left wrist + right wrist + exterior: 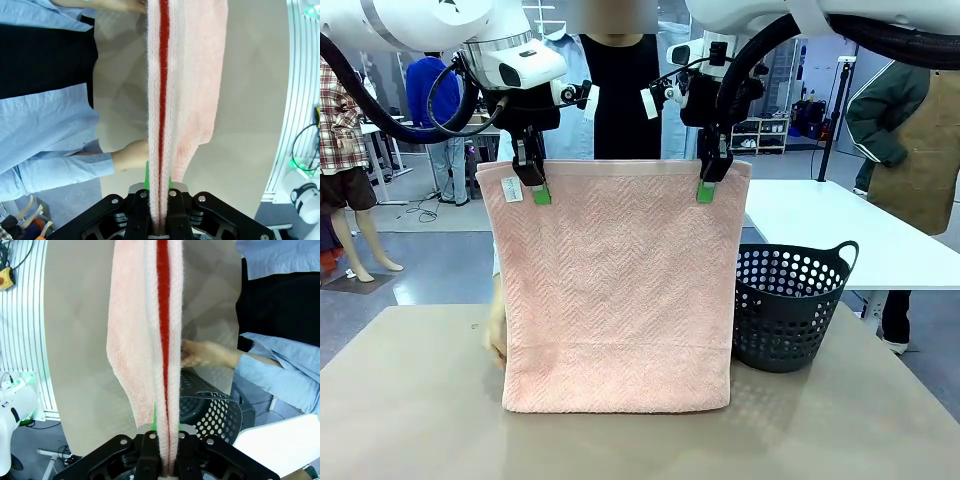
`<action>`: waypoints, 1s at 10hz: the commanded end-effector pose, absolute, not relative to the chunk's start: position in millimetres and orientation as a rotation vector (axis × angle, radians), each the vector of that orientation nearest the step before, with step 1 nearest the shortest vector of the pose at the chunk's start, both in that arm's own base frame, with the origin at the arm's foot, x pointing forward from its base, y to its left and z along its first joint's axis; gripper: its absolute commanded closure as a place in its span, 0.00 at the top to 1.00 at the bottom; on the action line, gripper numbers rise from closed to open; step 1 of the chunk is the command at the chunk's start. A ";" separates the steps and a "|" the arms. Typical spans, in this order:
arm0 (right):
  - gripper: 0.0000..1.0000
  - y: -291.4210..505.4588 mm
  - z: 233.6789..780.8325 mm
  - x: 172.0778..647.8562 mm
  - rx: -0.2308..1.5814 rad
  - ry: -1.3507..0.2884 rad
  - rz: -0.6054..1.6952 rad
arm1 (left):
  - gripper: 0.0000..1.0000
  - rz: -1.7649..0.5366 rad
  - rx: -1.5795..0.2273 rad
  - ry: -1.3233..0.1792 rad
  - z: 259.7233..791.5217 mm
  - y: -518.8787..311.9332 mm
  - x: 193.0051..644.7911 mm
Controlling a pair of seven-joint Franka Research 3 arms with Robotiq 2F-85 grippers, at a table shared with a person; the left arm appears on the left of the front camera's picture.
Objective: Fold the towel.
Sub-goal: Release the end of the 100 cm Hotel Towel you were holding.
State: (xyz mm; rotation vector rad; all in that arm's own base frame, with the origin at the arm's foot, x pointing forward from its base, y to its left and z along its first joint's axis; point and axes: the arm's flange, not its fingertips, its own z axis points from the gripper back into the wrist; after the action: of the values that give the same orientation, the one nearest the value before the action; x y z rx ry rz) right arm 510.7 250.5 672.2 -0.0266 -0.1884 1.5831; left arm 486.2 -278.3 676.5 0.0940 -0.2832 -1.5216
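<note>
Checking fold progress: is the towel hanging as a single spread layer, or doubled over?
Doubled over: the towel hangs from the left gripper and right gripper, and both wrist views show two layers pinched together.

Worktop (410, 420): I see a plain tan surface, matt | basket (790, 310): dark grey, perforated, two handles, standing upright near the far right corner | towel (617, 290): pink, lower hem meets the worktop around the middle, just left of the basket; I cannot tell whether it rests or only touches.
</note>
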 end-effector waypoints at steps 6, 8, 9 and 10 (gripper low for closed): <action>0.00 249.8 672.8 510.7 -0.030 -0.189 1.591 | 0.00 -1.521 0.095 -0.285 677.5 -277.8 485.9; 0.00 249.8 672.8 510.7 -0.030 -0.189 1.591 | 0.00 -1.521 0.095 -0.285 677.5 -277.8 485.9; 0.00 249.8 672.8 510.7 -0.030 -0.189 1.591 | 0.00 -1.521 0.095 -0.285 677.5 -277.8 485.9; 0.00 249.8 672.8 510.7 -0.030 -0.189 1.591 | 0.00 -1.521 0.095 -0.285 677.5 -277.8 485.9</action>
State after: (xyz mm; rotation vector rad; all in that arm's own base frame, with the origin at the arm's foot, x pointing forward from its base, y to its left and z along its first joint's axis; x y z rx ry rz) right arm 510.9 250.6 671.9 -0.0262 -0.1879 1.5832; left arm 486.3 -278.4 676.3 0.0938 -0.2828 -1.5217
